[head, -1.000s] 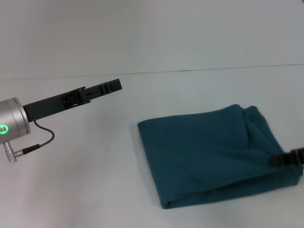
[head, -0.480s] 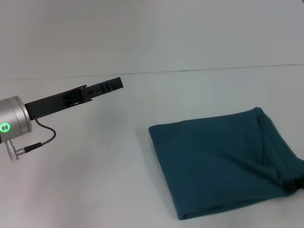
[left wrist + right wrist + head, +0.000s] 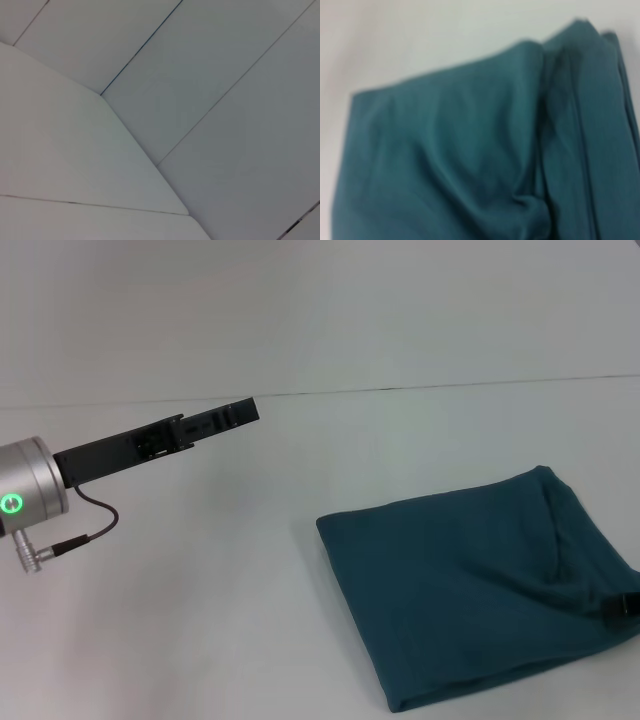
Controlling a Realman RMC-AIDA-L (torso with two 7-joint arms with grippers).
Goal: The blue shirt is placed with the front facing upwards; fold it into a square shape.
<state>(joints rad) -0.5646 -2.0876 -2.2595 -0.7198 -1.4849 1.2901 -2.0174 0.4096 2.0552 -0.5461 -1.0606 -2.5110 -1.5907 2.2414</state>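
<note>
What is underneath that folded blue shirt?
The blue shirt lies folded on the white table; my right gripper holds its right edge. Its inner layers and anything beneath are covered, so I cannot tell.

Even, diffuse lighting is seen, no glare. Only faint shadow is cast under the blue shirt (image 3: 475,585) on the table (image 3: 200,620). The right wrist view is rendered soft and blurred.

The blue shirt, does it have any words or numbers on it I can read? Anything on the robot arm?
None can be read.
The blue shirt is folded, showing plain cloth only.
The left arm shows a green lit power symbol, no letters.
</note>
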